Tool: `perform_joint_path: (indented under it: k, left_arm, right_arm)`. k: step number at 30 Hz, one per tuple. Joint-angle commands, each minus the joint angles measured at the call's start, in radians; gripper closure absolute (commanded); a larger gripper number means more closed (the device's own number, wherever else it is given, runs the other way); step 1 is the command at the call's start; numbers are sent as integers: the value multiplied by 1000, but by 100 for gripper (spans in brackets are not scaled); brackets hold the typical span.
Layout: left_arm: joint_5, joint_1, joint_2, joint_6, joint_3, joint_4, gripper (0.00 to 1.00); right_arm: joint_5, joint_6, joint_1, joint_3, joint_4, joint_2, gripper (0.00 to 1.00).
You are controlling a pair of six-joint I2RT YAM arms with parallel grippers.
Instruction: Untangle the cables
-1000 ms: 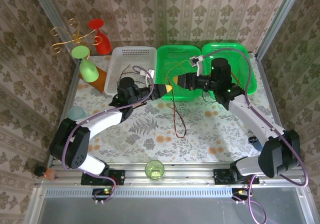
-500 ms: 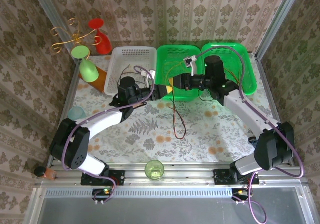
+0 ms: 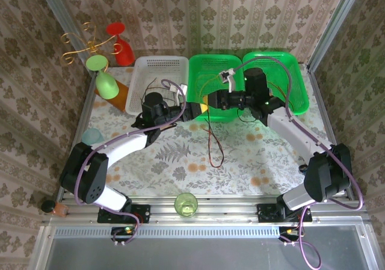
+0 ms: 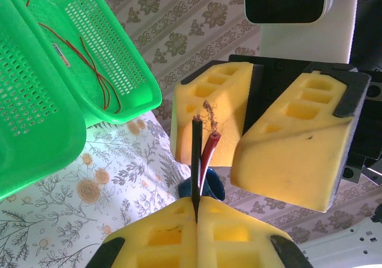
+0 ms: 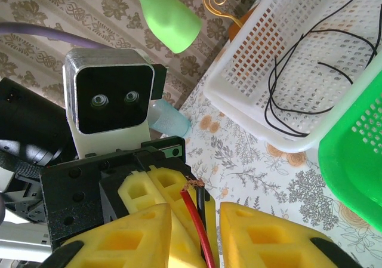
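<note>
The cables (image 3: pixel 215 145) hang in a thin dark red and black loop over the flowered table, below the front wall of the middle green basket (image 3: pixel 212 65). My left gripper (image 3: pixel 203 108) (image 4: pixel 197 203) is shut on the black cable (image 4: pixel 196 160) and the red cable (image 4: pixel 209 151), whose frayed ends stick up past its fingers. Facing it, my right gripper (image 3: pixel 212 100) (image 5: pixel 197 213) is open. Its yellow fingers (image 4: pixel 206 119) straddle those ends, and the red cable (image 5: pixel 192 211) and black cable (image 5: pixel 202 203) run up through the gap.
A white basket (image 3: pixel 157 64) at the back left holds black wires (image 5: pixel 286 95). The right green basket (image 3: pixel 283 62) holds thin red wires (image 4: pixel 95 65). A green glass (image 3: pixel 186 204) stands at the near edge. A pale blue cup (image 3: pixel 92 136) and goblets (image 3: pixel 106 82) stand on the left.
My right arm has shifted left, bringing its gripper up to the left gripper's tip, and its jaws have narrowed slightly. The left arm and the hanging cables have stayed put.
</note>
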Motion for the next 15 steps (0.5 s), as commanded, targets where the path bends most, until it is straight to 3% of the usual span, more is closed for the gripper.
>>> perform_joint_path:
  k: [1,9,15]
  left_arm:
    - [21,-8,-24,26,28,9,100]
    - [22,2,-29,-3,14,49,100]
    - [19,9,-33,-3,10,46,100]
  right_arm:
    - [-31,-10,6,2,8,9,76]
    - [-36,-13,6,-8,15,3,97]
    - [-20,-22,5,-19,12,-10,100]
